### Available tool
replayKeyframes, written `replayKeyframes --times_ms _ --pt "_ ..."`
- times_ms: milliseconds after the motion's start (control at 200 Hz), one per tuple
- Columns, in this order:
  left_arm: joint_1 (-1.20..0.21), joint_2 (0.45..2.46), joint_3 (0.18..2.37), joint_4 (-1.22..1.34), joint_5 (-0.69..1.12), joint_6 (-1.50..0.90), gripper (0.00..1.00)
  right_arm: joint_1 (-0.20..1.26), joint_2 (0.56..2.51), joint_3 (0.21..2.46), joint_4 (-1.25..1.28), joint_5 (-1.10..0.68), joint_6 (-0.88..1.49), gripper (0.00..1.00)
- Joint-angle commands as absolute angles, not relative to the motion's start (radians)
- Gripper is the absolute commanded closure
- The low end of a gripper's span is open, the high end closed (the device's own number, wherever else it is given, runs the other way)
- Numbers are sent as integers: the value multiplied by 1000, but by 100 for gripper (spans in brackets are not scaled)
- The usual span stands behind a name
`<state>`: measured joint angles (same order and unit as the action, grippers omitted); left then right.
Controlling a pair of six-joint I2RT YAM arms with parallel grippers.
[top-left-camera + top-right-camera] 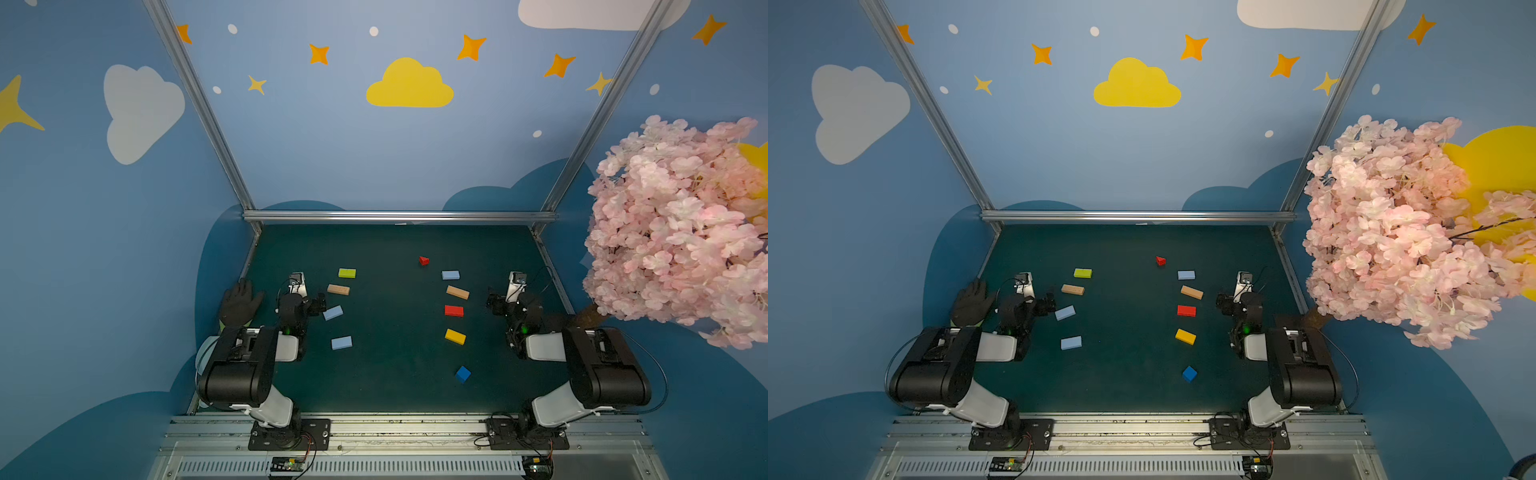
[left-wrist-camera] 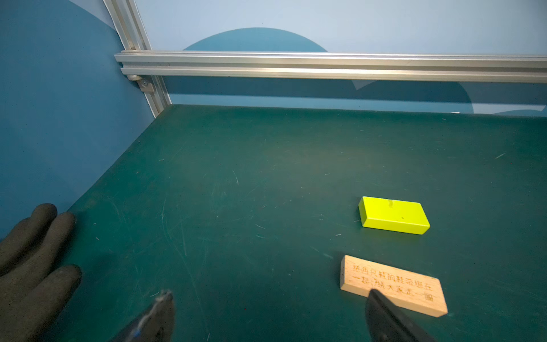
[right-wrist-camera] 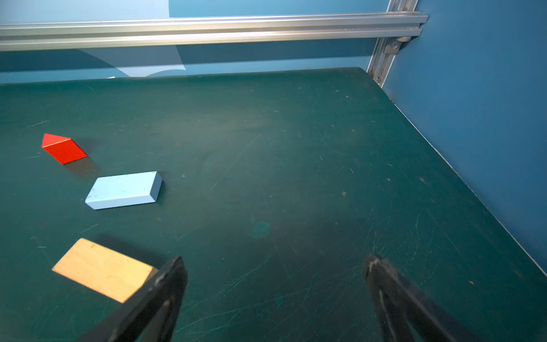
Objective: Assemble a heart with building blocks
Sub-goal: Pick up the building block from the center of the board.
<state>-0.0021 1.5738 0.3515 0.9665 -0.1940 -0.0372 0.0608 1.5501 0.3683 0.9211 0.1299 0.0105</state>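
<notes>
Presently, both tools stand fully spread and empty. The left gripper [image 2: 269, 293] is held low near the left edge of the dark green table surface [image 1: 395, 390], just beside an engraved tan wooden rectangular block [image 2: 393, 284]. The right gripper [image 3: 273, 258] is held near the right edge, just beside a plain tan rectangular block [image 3: 102, 269]. A dark gloved hand [image 1: 241, 303] rests at the left edge.

The coloured building blocks [image 1: 341, 342] are laid flat in two loose columns, none touching. No heart has been formed, so the task is judged to be at its opening step.

The rectangles' long axes run roughly parallel to the far edge, several slightly skewed. The red wedge [image 1: 423, 260] lies nearest the far edge. The dark blue cube [image 1: 463, 373] lies nearest the near edge, turned corner-on.

Next, it is judged that a block must be straddled across its short width, gripped and carried toward the centre.
</notes>
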Motion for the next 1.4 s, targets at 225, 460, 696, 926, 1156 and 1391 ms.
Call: replayKeyframes --times_ms 225,460,696,926,1156,1391 --pt "-3 1577 353 974 -186 -37 0 66 1553 373 933 122 0 2" --pt "-3 1578 352 971 -186 -38 0 66 1554 373 933 123 0 2" --pt "8 1574 360 955 -158 -44 0 62 1556 380 919 118 6 2" --pt "-17 1355 547 472 -156 0 0 135 1338 636 312 189 -39 2" --pt "-57 1297 812 64 -183 -175 0 213 1384 1055 -93 -276 -150 3" --pt "-102 1413 961 -112 -22 -281 0 318 1865 1734 -666 -503 -351 11"
